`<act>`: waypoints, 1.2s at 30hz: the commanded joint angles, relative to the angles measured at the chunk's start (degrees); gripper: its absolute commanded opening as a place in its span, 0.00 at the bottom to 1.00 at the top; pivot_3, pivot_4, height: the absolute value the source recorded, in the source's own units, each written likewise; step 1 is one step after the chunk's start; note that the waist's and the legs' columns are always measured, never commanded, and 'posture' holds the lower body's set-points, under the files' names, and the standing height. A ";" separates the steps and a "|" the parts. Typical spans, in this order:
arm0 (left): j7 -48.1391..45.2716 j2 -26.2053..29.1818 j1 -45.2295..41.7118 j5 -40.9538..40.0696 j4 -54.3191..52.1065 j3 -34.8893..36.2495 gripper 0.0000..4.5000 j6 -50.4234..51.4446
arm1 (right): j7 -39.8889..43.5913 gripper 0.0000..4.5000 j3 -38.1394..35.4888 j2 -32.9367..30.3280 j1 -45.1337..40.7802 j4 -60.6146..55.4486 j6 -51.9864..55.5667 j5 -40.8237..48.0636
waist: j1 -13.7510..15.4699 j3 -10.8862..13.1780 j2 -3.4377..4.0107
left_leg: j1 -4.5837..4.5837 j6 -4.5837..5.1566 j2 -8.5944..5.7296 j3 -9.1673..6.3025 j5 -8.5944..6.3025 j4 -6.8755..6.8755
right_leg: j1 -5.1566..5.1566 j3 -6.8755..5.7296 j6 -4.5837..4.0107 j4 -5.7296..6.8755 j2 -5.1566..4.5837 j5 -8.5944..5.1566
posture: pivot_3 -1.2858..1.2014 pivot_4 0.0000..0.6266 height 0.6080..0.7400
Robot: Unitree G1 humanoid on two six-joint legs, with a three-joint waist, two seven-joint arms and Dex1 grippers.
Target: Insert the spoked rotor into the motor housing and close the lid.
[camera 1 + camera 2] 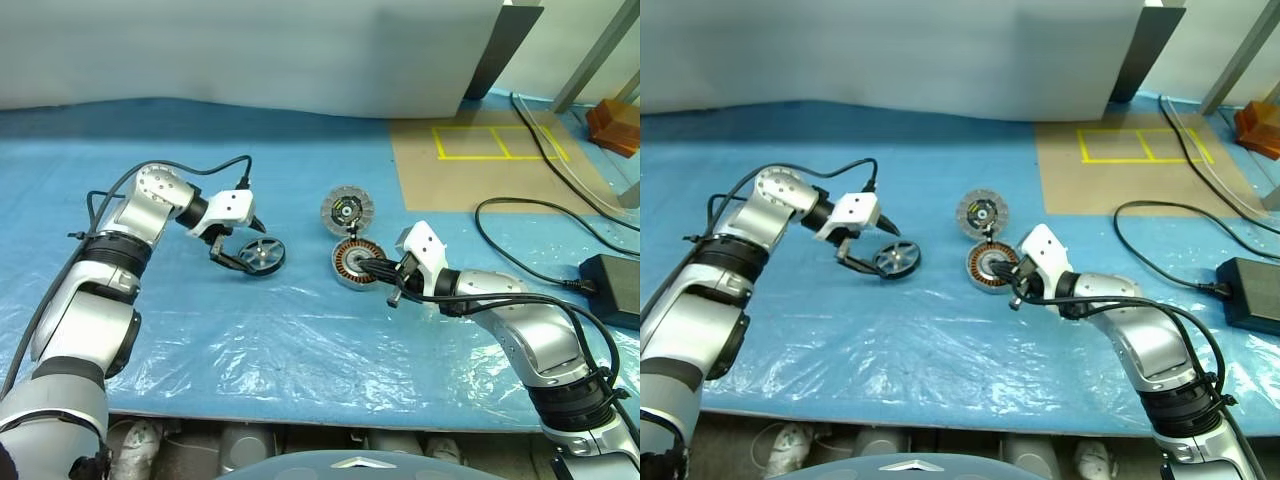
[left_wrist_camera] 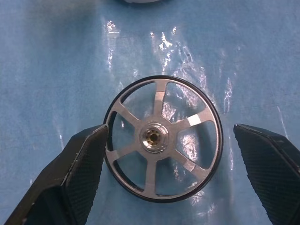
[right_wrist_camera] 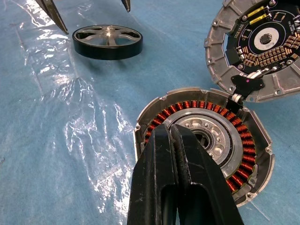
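Note:
The spoked rotor (image 2: 154,101), a black-rimmed wheel with six silver spokes, lies on the blue sheet left of centre (image 1: 264,256). My left gripper (image 1: 243,247) is open and straddles it, one finger at the rim and the other standing clear. The motor housing (image 1: 345,262), a silver cup with copper windings (image 3: 243,140), sits in the middle. Its lid (image 1: 347,211), a segmented disc carrying a circuit board, lies open behind it, joined at a hinge. My right gripper (image 1: 375,268) is shut with nothing in it, its tips (image 3: 171,131) over the housing's silver centre.
A black power adapter (image 1: 612,288) and cables (image 1: 520,215) lie at the right. A brown board with yellow tape squares (image 1: 497,143) is at the back right, with an orange object (image 1: 615,125) beyond it. Crinkled clear plastic covers the blue table (image 1: 250,350) near its front edge.

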 commanded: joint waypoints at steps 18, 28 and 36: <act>4.70 -2.78 -1.94 7.15 7.77 -0.76 0.66 -10.50 | -0.60 0.00 -0.05 -0.02 1.62 -0.94 -1.12 -1.16 | 0.21 0.01 -0.01 | -0.02 0.00 0.00 -0.03 0.00 0.01 | 0.00 -0.01 0.02 0.00 0.00 0.01 | 0.52 0.24 1.00; 3.90 -3.37 0.52 8.23 5.66 -1.53 0.66 -10.73 | -0.90 0.00 -0.15 0.20 1.93 -1.32 -0.99 -1.49 | 0.27 0.01 -0.02 | -0.01 0.00 -0.01 -0.03 0.00 0.02 | 0.01 -0.01 0.02 0.02 -0.02 0.01 | 0.52 0.24 1.00; 3.22 -2.50 2.99 6.56 2.57 -0.41 0.29 -10.14 | -1.08 0.00 0.05 0.23 1.91 -1.48 -1.02 -1.51 | 0.32 0.00 0.00 | 0.19 0.00 -0.02 -0.02 0.00 0.02 | 0.17 0.00 0.01 0.03 -0.05 0.00 | 0.52 0.24 1.00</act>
